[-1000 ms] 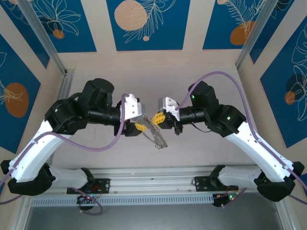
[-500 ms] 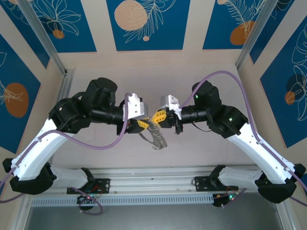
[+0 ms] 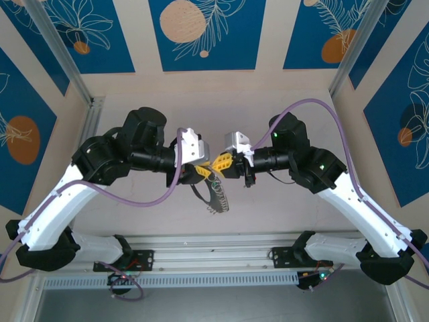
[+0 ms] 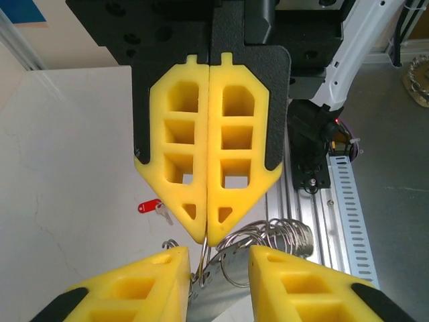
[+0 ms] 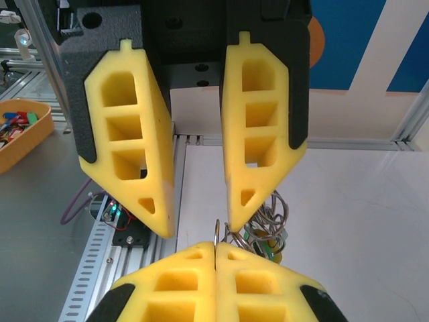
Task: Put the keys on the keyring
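The right gripper (image 4: pixel 206 231) has its yellow honeycomb pads pressed flat together, with no gap along the seam. Their tips pinch a thin silver wire loop that belongs to the large silver-grey beaded metal keyring (image 3: pixel 216 197). From the right wrist the same wire pokes up out of the closed seam.

The left gripper (image 5: pixel 200 223) faces it tip to tip, very close. Its two yellow pads stand partly spread with clear space between them. The pinched wire sits just below that gap, and neither pad visibly clamps it. In the left wrist view the wire rises between this gripper's own parted fingers.

The keyring hangs from the pinch point above the pale table (image 4: pixel 67 168), midway between the two arms. From above, its long axis runs from the grippers toward the near aluminium rail (image 4: pixel 345 201). Small keys (image 5: pixel 265 239) with green and yellow plastic heads dangle in a cluster from its loops, just past the left gripper's right-hand pad.

A separate red-headed key (image 4: pixel 149 206) lies flat on the table, its short silver blade pointing toward the rail.
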Controlling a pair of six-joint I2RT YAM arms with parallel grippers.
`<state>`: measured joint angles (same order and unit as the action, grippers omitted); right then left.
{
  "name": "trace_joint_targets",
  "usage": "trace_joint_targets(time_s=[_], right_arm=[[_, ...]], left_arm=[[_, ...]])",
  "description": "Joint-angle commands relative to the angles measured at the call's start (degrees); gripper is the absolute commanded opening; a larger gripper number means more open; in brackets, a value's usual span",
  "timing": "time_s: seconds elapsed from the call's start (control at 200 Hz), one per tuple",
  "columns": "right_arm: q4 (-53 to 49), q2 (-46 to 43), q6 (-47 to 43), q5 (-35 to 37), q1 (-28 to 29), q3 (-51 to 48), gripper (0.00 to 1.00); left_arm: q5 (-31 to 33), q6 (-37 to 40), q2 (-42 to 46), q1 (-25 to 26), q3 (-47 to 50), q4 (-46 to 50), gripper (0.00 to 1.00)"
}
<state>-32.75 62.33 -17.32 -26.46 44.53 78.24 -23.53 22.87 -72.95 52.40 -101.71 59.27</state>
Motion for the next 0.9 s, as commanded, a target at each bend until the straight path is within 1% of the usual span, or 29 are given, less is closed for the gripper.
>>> trace_joint_targets(time_s=[0.0,0.07,0.335,0.555,0.895], right_arm=[[5.21,-1.5,1.66,-2.34,-0.15,-0.79,0.0],[5.72,-1.51,1.93,-2.26,-0.15,-0.89,0.0],[7.09,-1.85,2.22,-1.83,-0.19,-1.77,0.0],[7.04,-2.16,1.94,-1.9,-0.55,-2.04,0.0],[6.93,-2.73,1.6,-1.6,-0.64,-2.11,0.0]], left_arm=[[-1.56,-0.35,-1.03,0.68,0.11,-0.39,0.28],[-1.54,-0.34,-0.99,0.71,0.22,-0.38,0.25],[1.06,0.69,-1.57,0.68,0.19,1.7,0.21],[3.49,1.38,-0.66,0.68,0.92,2.88,0.22],[5.24,1.35,0.08,0.64,1.83,3.64,0.23]])
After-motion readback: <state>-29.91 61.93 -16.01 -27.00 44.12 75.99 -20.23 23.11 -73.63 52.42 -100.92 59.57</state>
